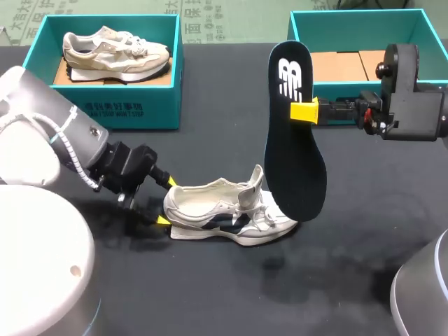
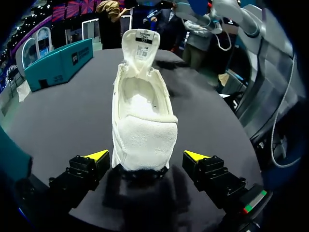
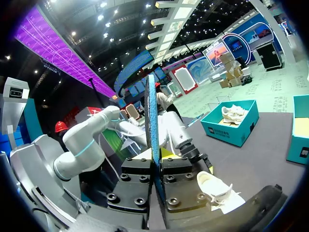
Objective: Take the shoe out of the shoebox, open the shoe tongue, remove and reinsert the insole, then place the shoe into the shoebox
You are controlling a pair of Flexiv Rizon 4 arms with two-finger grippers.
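While clamped shut, right gripper (image 1: 306, 110) pinching the dark insole (image 1: 297, 150) from two sides below its narrow upper end, fingers level and pointing toward the table's middle. Behind it, right arm (image 1: 413, 105) stretched in level from the right edge, well above the tabletop. Through the right wrist camera, insole (image 3: 152, 111) seen edge-on, a thin blue strip rising straight up between the black finger blocks of the gripper (image 3: 155, 164). Held upright in the air, black face with a white logo toward the head camera, broad lower end just over the toe of the shoe (image 1: 224, 210); touching it or not, cannot tell.

Left gripper (image 1: 166, 201) spread wide, low over the table (image 1: 210, 294), one yellow tip to each side of the shoe's heel. Left arm (image 1: 56, 140) angled down from the left edge. Through the left wrist camera, gripper (image 2: 146, 155) straddling the heel of the shoe (image 2: 142, 106), a gap showing beside one tip.

Cream-white shoe standing on its sole near the table's middle, heel toward the left arm, tongue standing up, pale inside laid open. Further back, left shoebox (image 1: 112, 105), teal, with a second shoe (image 1: 115, 50) lying in it; right shoebox (image 1: 350, 28), also teal, behind the right arm.
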